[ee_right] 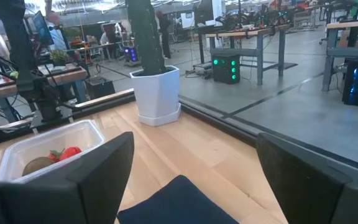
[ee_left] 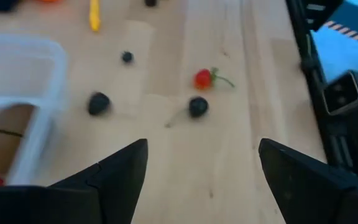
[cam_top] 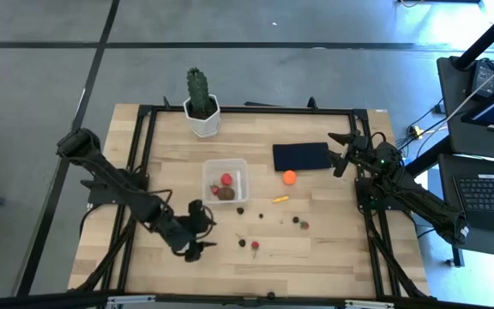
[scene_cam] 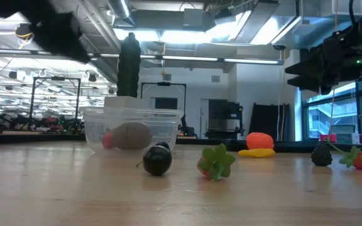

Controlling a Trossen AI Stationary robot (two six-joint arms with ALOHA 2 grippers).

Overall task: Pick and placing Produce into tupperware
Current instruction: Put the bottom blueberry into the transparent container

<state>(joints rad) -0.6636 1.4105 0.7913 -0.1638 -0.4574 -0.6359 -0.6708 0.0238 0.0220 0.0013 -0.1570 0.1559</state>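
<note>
Red strawberry [cam_top: 255,245] and dark berry [cam_top: 242,242] lie just right of the left gripper [cam_top: 202,230], jaws wide; the right gripper [cam_top: 340,152], also wide, is well apart

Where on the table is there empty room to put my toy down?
Bare wood lies along the right edge past the strawberry, and along the back between the cactus pot and the navy mat. It is crowded in front of the tupperware and the orange ball, where small produce lies scattered.
</note>
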